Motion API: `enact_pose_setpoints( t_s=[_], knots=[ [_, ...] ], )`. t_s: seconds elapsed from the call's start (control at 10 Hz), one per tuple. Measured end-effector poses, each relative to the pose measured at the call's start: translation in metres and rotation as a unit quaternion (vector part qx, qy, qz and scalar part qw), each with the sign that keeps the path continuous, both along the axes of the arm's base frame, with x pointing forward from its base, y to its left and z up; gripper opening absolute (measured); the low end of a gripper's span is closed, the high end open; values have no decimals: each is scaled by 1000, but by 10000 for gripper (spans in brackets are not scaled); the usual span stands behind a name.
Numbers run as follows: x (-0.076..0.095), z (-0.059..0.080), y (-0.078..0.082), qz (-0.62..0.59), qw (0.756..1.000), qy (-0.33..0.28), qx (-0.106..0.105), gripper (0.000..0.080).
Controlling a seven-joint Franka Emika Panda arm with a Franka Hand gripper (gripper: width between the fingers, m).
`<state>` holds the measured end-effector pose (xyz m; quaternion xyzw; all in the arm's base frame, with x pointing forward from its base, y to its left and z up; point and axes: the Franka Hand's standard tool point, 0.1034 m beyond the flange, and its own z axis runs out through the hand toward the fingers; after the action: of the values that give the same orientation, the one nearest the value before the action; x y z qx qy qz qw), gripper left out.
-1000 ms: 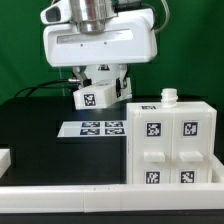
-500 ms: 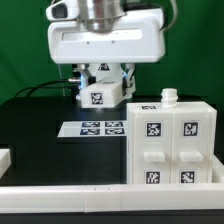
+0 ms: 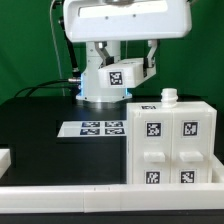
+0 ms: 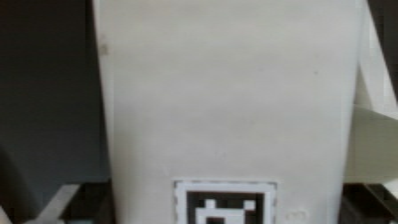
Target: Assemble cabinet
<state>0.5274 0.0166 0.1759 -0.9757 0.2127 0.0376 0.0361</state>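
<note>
In the exterior view, the gripper (image 3: 122,62) is hanging above the far middle of the black table (image 3: 40,130), its fingers pinching one white panel (image 3: 105,88) by its sides and holding it tilted in the air, clear of everything below. One black-and-white square tag (image 3: 114,75) is showing on that panel. The cabinet body (image 3: 170,150) is standing on the exterior view's right, near the front, with one small knob (image 3: 169,97) on top and four square tags on its facing side. The marker board (image 3: 98,128) is lying flat just beside the body, on the exterior view's left of it, carrying four tags. Open table is stretching away to the exterior view's left, where one small white piece (image 3: 4,157) is sitting at the picture's edge. A white rim (image 3: 100,196) is running along the near side. In the wrist view, the white panel (image 4: 222,90) is filling the middle, its long edges running straight, with one tag (image 4: 226,205) at one end.
</note>
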Motion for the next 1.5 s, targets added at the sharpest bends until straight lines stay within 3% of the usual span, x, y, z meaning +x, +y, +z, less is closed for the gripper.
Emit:
enact_pose_setpoints(
  t_s=[0.2, 0.3, 0.8, 1.2, 1.5],
  knots=[
    [0, -2, 0, 8, 1000, 1, -2, 556],
    [1, -5, -3, 47, 999, 2, -15, 556],
    [55, 17, 5, 88, 996, 3, -19, 556],
    [52, 12, 5, 89, 996, 4, -20, 556],
    [81, 16, 24, 112, 993, -4, -29, 556]
  ],
)
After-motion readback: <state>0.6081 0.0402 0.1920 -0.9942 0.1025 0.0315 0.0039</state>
